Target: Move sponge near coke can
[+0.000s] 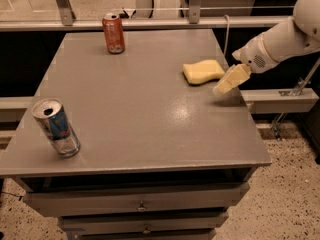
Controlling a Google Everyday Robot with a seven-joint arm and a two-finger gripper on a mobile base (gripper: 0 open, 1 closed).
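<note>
The pale yellow sponge (202, 71) lies flat on the grey table (140, 109), toward its right edge. The red-orange coke can (113, 33) stands upright near the table's far edge, left of centre and well away from the sponge. My gripper (226, 84), with pale yellow fingers on a white arm, comes in from the right and hangs just right of and slightly in front of the sponge, low over the table. It holds nothing.
A blue and silver can (56, 128) stands near the table's front left corner. A rail with metal posts (150, 21) runs behind the table. Drawers (140, 204) sit under the tabletop. A low shelf (280, 100) lies to the right.
</note>
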